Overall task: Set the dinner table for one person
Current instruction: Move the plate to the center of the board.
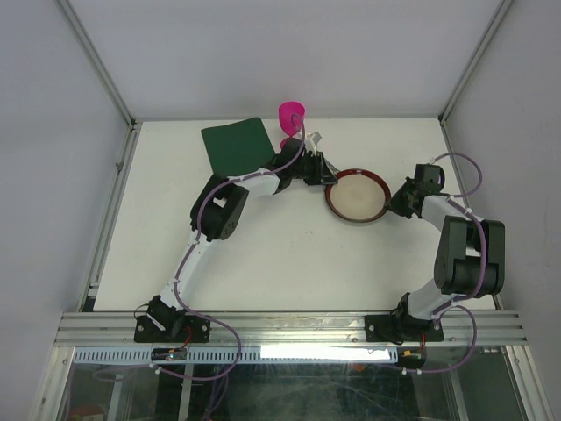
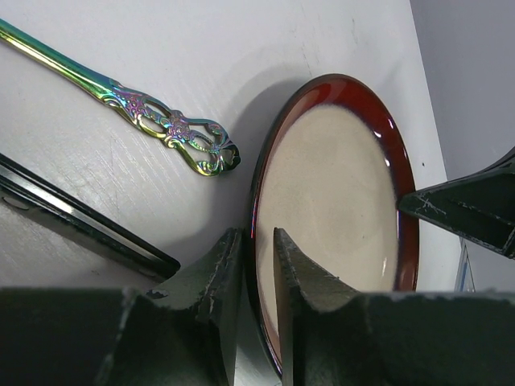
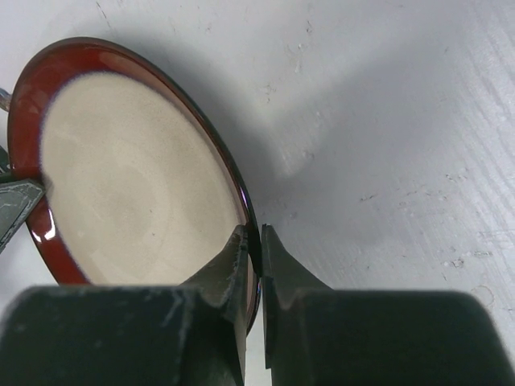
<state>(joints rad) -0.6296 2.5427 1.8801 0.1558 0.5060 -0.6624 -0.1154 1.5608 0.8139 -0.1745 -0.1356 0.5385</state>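
From above, the white desk (image 1: pixel 289 254) holds a red plate (image 1: pixel 358 196) near the middle. The left gripper (image 1: pixel 326 175) is at the plate's left edge and the right gripper (image 1: pixel 392 200) at its right edge. A green mat (image 1: pixel 235 145) and a pink cup (image 1: pixel 291 114) sit at the far side.

In the left wrist view, the left gripper (image 2: pixel 257 257) pinches the plate rim. A rainbow handle (image 2: pixel 173 129) and a dark knife (image 2: pixel 80 221) lie beside it on the desk.

In the right wrist view, the right gripper (image 3: pixel 256 249) is pressed tight on the rim too. The shadow makes me think the plate is lifted a little.

I think the plate goes on the bare desk, right of the mat. Both grippers should now open and let go of it on the desk.
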